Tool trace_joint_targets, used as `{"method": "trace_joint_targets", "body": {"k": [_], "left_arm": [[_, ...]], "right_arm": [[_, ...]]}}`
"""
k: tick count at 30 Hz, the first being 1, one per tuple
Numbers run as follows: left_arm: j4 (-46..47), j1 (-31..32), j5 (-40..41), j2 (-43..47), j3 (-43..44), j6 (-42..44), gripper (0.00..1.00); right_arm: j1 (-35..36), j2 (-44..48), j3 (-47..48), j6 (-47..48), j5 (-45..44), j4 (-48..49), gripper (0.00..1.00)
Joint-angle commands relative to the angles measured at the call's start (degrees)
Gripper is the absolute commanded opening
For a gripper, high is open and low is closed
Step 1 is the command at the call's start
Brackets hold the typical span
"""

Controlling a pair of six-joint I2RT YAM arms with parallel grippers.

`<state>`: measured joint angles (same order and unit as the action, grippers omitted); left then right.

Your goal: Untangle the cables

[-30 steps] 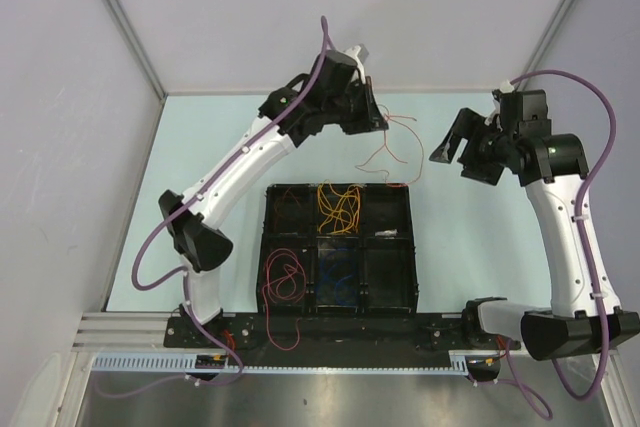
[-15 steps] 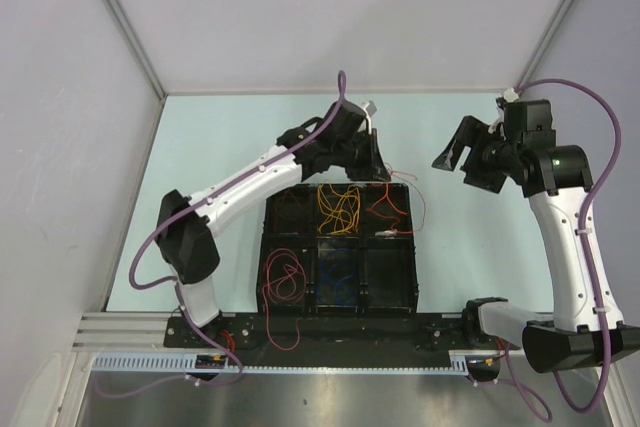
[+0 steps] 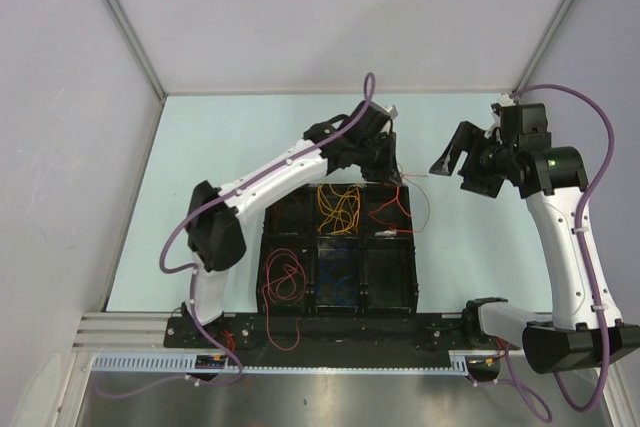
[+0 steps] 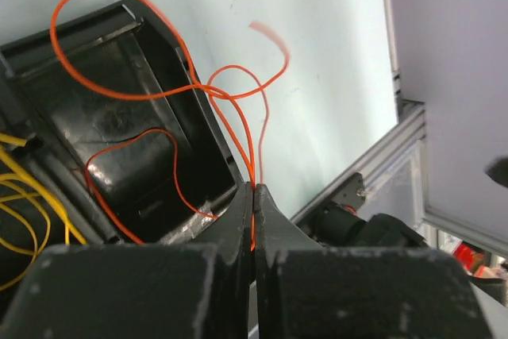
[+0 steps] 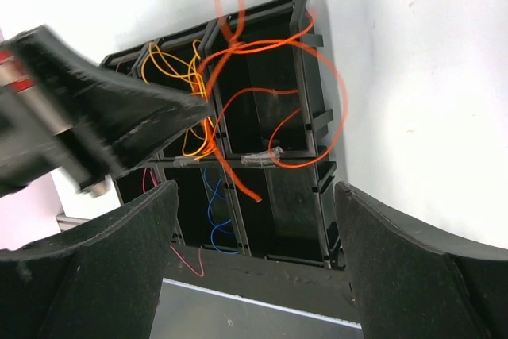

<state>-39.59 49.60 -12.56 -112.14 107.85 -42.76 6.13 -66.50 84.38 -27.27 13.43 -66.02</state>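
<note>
My left gripper (image 3: 392, 175) is over the back right corner of the black compartment tray (image 3: 412, 247). It is shut on a thin red-orange cable (image 3: 395, 209) that loops into the tray's back right compartment and out over its right rim. In the left wrist view the jaws (image 4: 254, 196) pinch this cable (image 4: 252, 166). Orange cables (image 3: 340, 209) fill the back middle compartment, a crimson cable (image 3: 283, 282) lies front left, and a blue cable (image 3: 338, 277) front middle. My right gripper (image 3: 447, 155) hangs open and empty to the right of the tray; its wrist view (image 5: 255, 196) shows the red-orange cable (image 5: 244, 182) and the blue cable (image 5: 211, 201).
The tray's rim (image 4: 159, 29) and dividers stand under the left gripper. The crimson cable's end trails over the tray's front edge onto the arm base rail (image 3: 330, 327). Grey walls close in the pale table (image 3: 200, 167) at the left, back and right.
My left arm has swung right and down to the tray's back right corner, carrying the red-orange cable, which now drapes into that compartment. My right gripper has barely moved.
</note>
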Motion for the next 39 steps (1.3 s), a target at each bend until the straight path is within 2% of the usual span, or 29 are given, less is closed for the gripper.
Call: {"method": "trace_joint_targets", "body": {"k": [1, 5, 15, 19, 26, 33, 37, 39], "left_arm": [[-9.0, 2.2, 1.0, -6.2, 7.8, 4.6, 0.00], [-10.4, 2.3, 1.2, -7.4, 8.2, 4.4, 0.00], [-15.7, 2.3, 1.1, -1.7, 2.3, 1.5, 0.00], [-18.2, 1.7, 1.3, -0.7, 2.9, 1.6, 0.00], [-18.2, 1.5, -1.2, -3.0, 5.2, 1.6, 0.00], [-16.7, -0.6, -1.2, -9.8, 11.5, 2.2, 0.00], [-17.4, -2.1, -1.9, -14.8, 14.1, 2.9, 0.08], [-19.2, -2.3, -1.2, -15.7, 15.7, 3.4, 0.18]], "right_arm": [[-0.2, 0.3, -0.3, 0.5, 0.0, 0.3, 0.84], [-0.2, 0.0, -0.3, 0.6, -0.5, 0.2, 0.84], [-0.2, -1.3, -0.3, 1.0, -0.3, 0.5, 0.84], [-0.2, -2.0, -0.3, 0.6, 0.4, 1.1, 0.84], [-0.2, -2.5, -0.4, 0.5, 0.7, 1.0, 0.84], [-0.2, -2.7, -0.4, 0.8, 1.1, 0.7, 0.84], [-0.2, -3.5, -0.4, 0.8, 0.5, -0.1, 0.84], [-0.4, -3.9, -0.5, 0.7, 0.5, -0.6, 0.84]]}}
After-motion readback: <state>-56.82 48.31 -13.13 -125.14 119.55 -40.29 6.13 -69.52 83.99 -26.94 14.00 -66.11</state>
